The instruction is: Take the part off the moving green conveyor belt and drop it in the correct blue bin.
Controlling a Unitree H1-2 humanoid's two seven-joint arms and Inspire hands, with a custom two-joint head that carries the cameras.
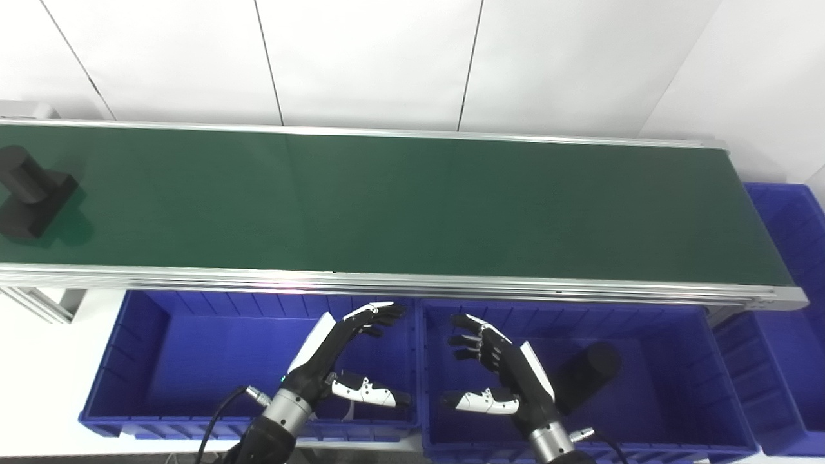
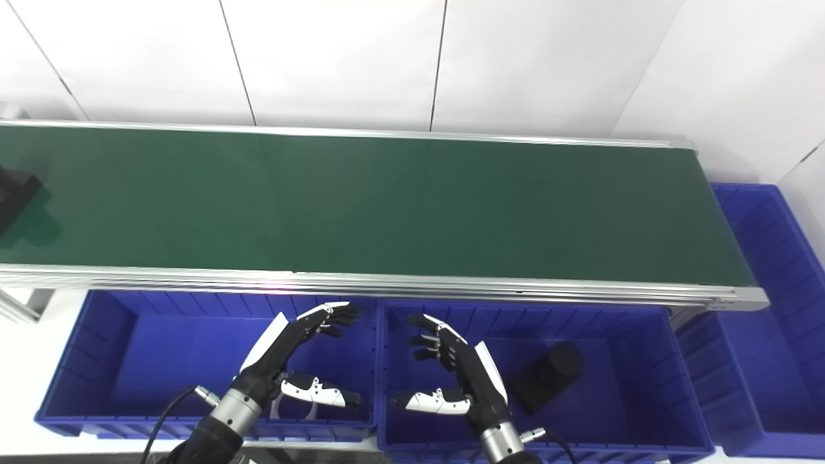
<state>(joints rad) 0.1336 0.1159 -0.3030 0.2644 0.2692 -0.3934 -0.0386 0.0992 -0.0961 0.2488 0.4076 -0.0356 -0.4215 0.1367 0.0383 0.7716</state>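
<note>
A black part (image 1: 29, 193), a cylinder on a blocky base, rides at the far left end of the green conveyor belt (image 1: 399, 206); the right eye view shows only its edge (image 2: 13, 193). My left hand (image 1: 345, 351) hovers open over the left blue bin (image 1: 129, 361), fingers spread, holding nothing. Over the middle blue bin (image 1: 677, 335) my right hand (image 1: 496, 370) is open too. Another black cylindrical part (image 1: 586, 374) lies inside that middle bin, just right of my right hand. Both hands are below the belt's near rail, far from the part on the belt.
A third blue bin (image 1: 789, 258) stands at the belt's right end. The aluminium rail (image 1: 412, 283) runs along the belt's near edge above the bins. White wall panels stand behind the belt. A frame leg (image 1: 45, 303) shows at lower left.
</note>
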